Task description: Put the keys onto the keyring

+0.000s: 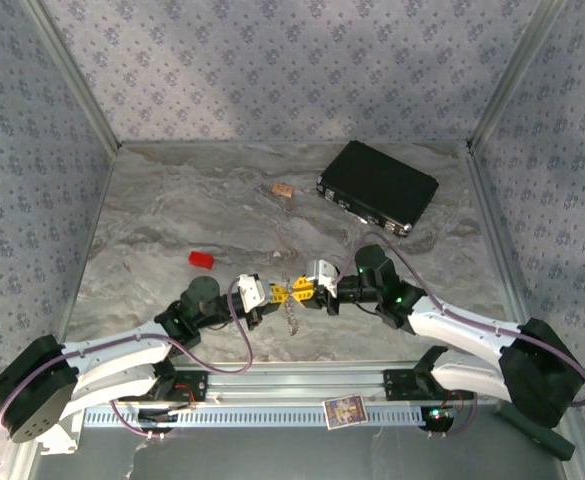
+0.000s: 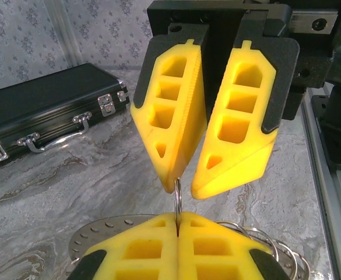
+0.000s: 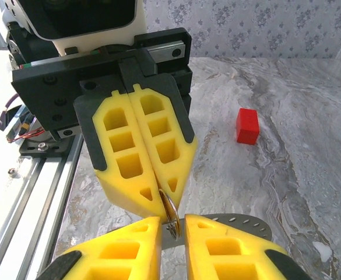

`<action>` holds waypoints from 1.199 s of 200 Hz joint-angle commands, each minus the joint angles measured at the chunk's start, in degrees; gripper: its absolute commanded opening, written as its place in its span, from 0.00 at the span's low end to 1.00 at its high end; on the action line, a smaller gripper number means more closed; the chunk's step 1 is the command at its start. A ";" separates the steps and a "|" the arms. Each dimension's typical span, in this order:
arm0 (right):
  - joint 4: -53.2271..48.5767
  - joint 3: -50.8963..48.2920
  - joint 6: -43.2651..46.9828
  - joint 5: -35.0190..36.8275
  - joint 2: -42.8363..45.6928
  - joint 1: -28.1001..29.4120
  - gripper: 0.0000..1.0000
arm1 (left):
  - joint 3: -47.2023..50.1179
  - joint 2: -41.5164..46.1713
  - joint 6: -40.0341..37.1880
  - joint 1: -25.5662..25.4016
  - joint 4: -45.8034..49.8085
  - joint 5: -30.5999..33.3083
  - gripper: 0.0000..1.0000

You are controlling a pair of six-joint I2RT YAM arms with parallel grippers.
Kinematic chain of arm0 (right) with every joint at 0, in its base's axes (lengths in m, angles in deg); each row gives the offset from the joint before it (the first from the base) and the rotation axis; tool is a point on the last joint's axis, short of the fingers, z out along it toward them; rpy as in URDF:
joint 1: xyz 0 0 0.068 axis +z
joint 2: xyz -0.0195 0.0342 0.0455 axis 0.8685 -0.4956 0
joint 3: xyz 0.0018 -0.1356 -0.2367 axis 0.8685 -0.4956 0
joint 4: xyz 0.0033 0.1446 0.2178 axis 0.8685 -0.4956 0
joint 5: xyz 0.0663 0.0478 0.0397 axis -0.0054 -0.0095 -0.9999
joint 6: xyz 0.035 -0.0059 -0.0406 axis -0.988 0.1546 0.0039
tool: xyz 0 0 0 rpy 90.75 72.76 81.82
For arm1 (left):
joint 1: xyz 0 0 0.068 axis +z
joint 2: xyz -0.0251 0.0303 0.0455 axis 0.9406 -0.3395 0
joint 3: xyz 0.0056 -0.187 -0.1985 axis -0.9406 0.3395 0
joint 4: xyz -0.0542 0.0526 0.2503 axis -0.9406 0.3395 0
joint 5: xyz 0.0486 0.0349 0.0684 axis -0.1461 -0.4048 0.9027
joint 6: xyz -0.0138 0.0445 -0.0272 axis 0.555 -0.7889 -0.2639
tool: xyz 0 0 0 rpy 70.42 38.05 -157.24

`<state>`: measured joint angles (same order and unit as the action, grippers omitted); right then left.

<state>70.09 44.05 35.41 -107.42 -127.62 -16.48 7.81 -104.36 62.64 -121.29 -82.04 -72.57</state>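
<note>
Keyring (image 1: 290,294) sits between the two grippers, just toward 6 o'clock of table centre, with links trailing toward 6 o'clock. Red block (image 1: 201,260) lies at its 10 o'clock, well apart. Left gripper (image 1: 274,293), at the ring's 9 o'clock, has its fingers (image 2: 141,251) pressed together, pinching the ring's thin wire edge-on. Right gripper (image 1: 304,291), at 3 o'clock, is narrowly parted, with a fingertip (image 2: 167,163) on either side of that wire. Black case (image 1: 377,187) lies at 1 o'clock, well apart.
</note>
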 commanded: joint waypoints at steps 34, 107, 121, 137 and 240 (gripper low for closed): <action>-1.40 2.86 1.11 -1.74 -2.00 0.66 0.10 | 0.08 0.44 0.09 -0.46 -2.78 -2.70 0.00; -16.70 9.15 8.07 -0.92 -1.58 1.67 0.00 | -3.13 1.50 -3.31 -0.47 7.03 -0.52 0.18; -19.87 10.56 9.74 -0.36 -1.79 2.04 0.00 | -3.71 1.80 -3.93 -0.48 8.14 -0.77 0.17; -22.10 11.72 10.74 -0.26 -2.04 2.22 0.00 | -4.15 1.93 -4.30 -0.56 8.75 -1.01 0.16; -27.99 15.19 13.70 -0.24 -3.56 2.79 0.00 | -4.64 4.79 -5.55 -0.48 11.48 -2.06 0.14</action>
<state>43.84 56.86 47.91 -106.57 -130.73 -14.16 4.75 -100.82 58.05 -121.55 -70.41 -73.62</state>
